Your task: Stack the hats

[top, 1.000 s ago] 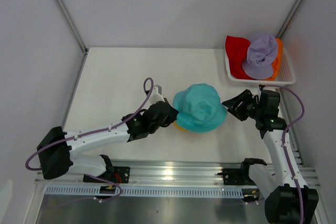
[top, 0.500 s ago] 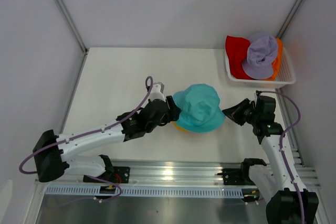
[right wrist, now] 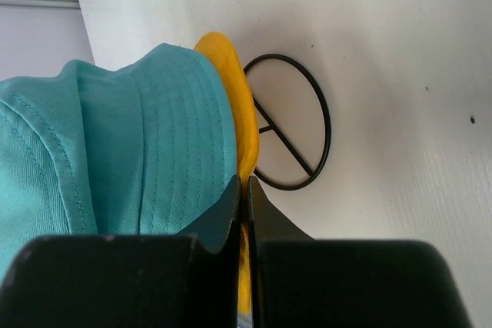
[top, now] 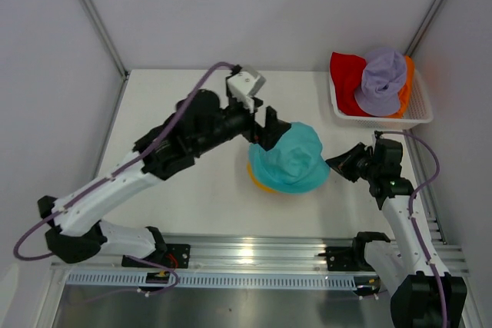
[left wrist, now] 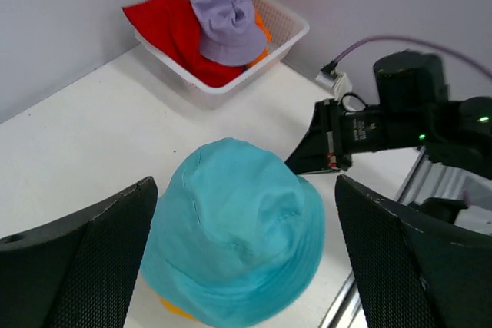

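Nearest you on the right, your right gripper [top: 335, 164] reaches in low over the table [top: 177, 120] with its two fingers pressed flat together, their tips against the right edge of the brims at the middle of the table. In its wrist view a thin sliver of yellow shows along the seam between the fingers, but you cannot tell from that whether any cloth is actually pinched. The brims belong to the teal hat [top: 292, 160], which sits crown up on top of the yellow hat [top: 260, 185]. Only a crescent of the yellow one peeks out under the teal brim on the near left side. Beneath the pair, the right wrist view shows the round base of a black wire stand [right wrist: 329, 122] lying on the tabletop. Just beyond, your left gripper [top: 265, 124] hangs above the far left side of the teal crown with its jaws spread as wide as they go and nothing between them. In its wrist view the two mesh-faced fingers [left wrist: 84, 266] frame the hat from either side without touching it. Farthest away, in the far right corner, a white basket [top: 382, 121] holds the red hat [top: 347, 74] on the left. The lavender hat [top: 380, 82] is heaped on top, and the orange hat [top: 407, 74] shows at the right behind it.
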